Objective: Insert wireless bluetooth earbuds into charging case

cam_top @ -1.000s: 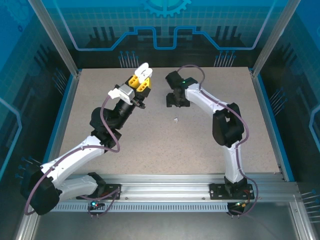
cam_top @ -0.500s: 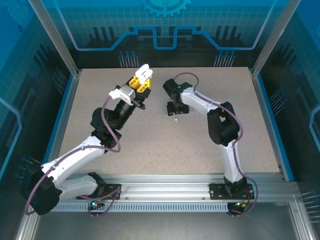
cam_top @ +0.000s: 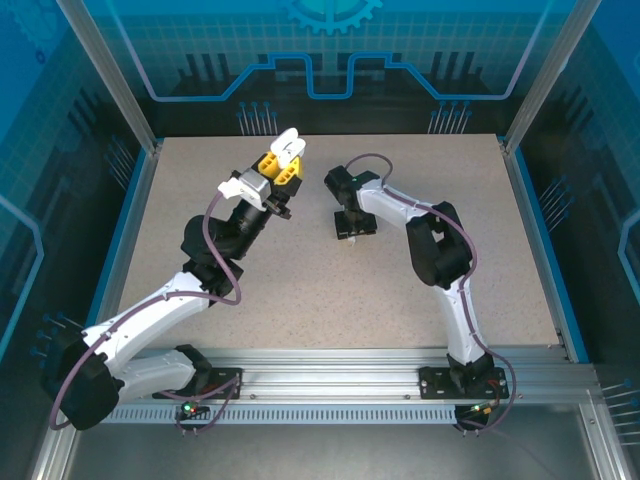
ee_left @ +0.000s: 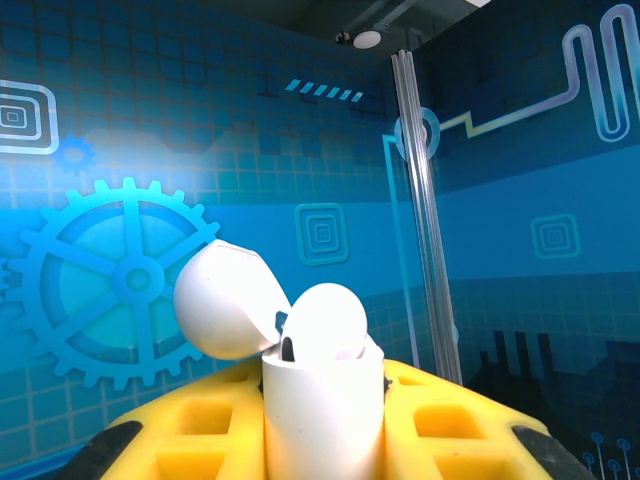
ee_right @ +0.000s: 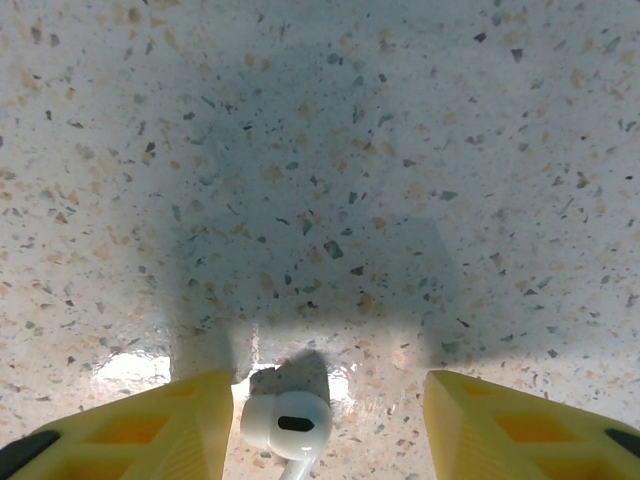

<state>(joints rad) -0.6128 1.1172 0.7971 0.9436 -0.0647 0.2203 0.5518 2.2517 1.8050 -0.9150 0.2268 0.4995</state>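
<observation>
My left gripper (cam_top: 283,163) is raised above the table's back middle and shut on the white charging case (ee_left: 322,415). The case stands upright between the yellow fingers (ee_left: 190,425) with its lid (ee_left: 222,300) swung open. One glossy white earbud (ee_left: 328,318) sits in the case's top. My right gripper (cam_top: 350,230) points straight down at the table. In the right wrist view a second white earbud (ee_right: 288,425) lies flat on the speckled surface between the parted yellow fingers (ee_right: 505,425). It lies close to the left finger and apart from the right one. The right gripper (ee_right: 328,428) is open.
The speckled beige table (cam_top: 300,290) is fenced by blue walls and aluminium posts (cam_top: 115,85). A metal rail (cam_top: 330,385) carrying both arm bases runs along the near edge. The two grippers are far apart in height at the back middle.
The right gripper has moved toward the near edge and down onto the spot where the loose earbud lies, and its jaws have narrowed. The left arm and the case have stayed still.
</observation>
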